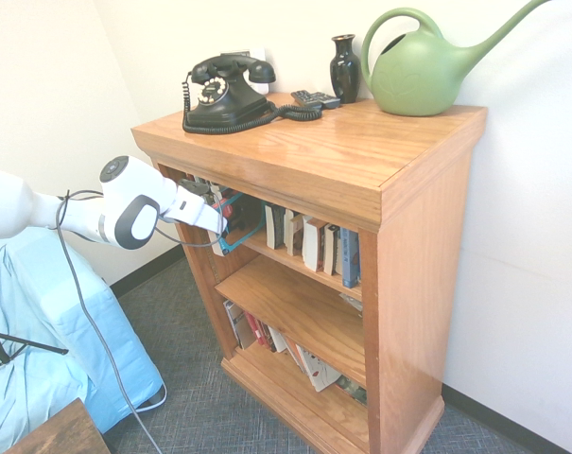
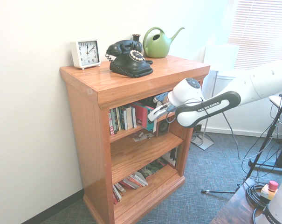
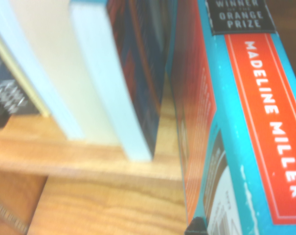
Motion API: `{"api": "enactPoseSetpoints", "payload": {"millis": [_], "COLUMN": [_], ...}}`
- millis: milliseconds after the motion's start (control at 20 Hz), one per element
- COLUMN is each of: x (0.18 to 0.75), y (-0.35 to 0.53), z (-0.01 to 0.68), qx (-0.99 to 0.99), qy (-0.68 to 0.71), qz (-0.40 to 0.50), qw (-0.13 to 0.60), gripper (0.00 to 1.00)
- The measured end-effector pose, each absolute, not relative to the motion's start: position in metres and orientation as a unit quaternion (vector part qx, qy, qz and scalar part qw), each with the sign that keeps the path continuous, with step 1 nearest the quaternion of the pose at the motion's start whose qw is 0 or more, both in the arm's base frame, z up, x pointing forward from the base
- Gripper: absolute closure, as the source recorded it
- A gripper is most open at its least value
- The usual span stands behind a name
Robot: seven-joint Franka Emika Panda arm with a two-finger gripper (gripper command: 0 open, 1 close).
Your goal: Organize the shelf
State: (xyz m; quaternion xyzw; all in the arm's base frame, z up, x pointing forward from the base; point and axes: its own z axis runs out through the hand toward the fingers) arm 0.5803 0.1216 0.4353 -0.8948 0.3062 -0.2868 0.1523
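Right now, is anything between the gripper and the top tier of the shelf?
Nothing visible: the gripper is already at the shelf's top tier, shut on the teal and red Madeline Miller book.

Orange-brown wooden shelf [image 1: 361,161], upright against the white wall; thick overhanging top, three tiers, solid sides, books standing on the top tier.
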Motion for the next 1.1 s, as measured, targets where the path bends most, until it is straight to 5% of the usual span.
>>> {"api": "enactPoseSetpoints", "payload": {"millis": [650,700,1100], "x": [0.604,0.606,0.605], "y": [0.129,0.13,0.132], "z": [0.433,0.432,0.432], "qx": [-0.889,-0.888,-0.888], "qy": [0.303,0.304,0.303], "qz": [-0.311,-0.311,-0.313], "qw": [0.149,0.149,0.147], "gripper": [1.0,0.0,0.0]}}
